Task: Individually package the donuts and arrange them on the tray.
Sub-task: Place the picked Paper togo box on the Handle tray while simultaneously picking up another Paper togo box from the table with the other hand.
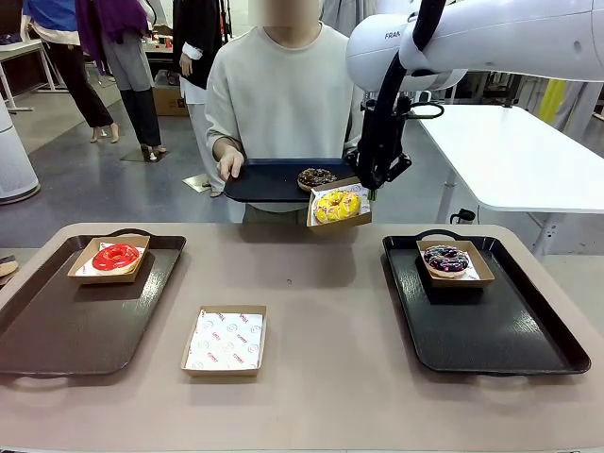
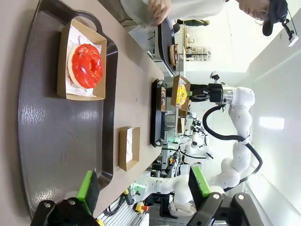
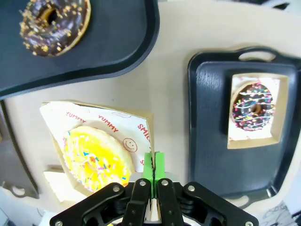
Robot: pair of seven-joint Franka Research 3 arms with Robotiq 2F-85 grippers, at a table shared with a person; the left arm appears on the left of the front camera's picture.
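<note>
My right gripper (image 1: 366, 185) (image 3: 154, 165) is shut on the rim of a cardboard box (image 1: 340, 219) with the yellow sprinkled donut (image 1: 337, 205) (image 3: 96, 161) in it, held in the air over the table's far edge. Just behind it the person holds a dark tray (image 1: 269, 181) carrying the chocolate donut (image 1: 315, 176) (image 3: 52, 19). The red donut (image 1: 115, 257) (image 2: 86, 65) sits boxed on the left tray (image 1: 66, 321). The purple-blue donut (image 1: 445, 259) (image 3: 253, 113) sits boxed on the right tray (image 1: 491, 326). My left gripper (image 2: 143, 186) is open off to the left of the left tray.
An empty paper-lined box (image 1: 225, 340) (image 2: 129, 148) lies on the table between the two trays, toward the front. The person's hand (image 1: 229, 165) grips the held tray's left edge. A white table (image 1: 528, 160) stands at the back right.
</note>
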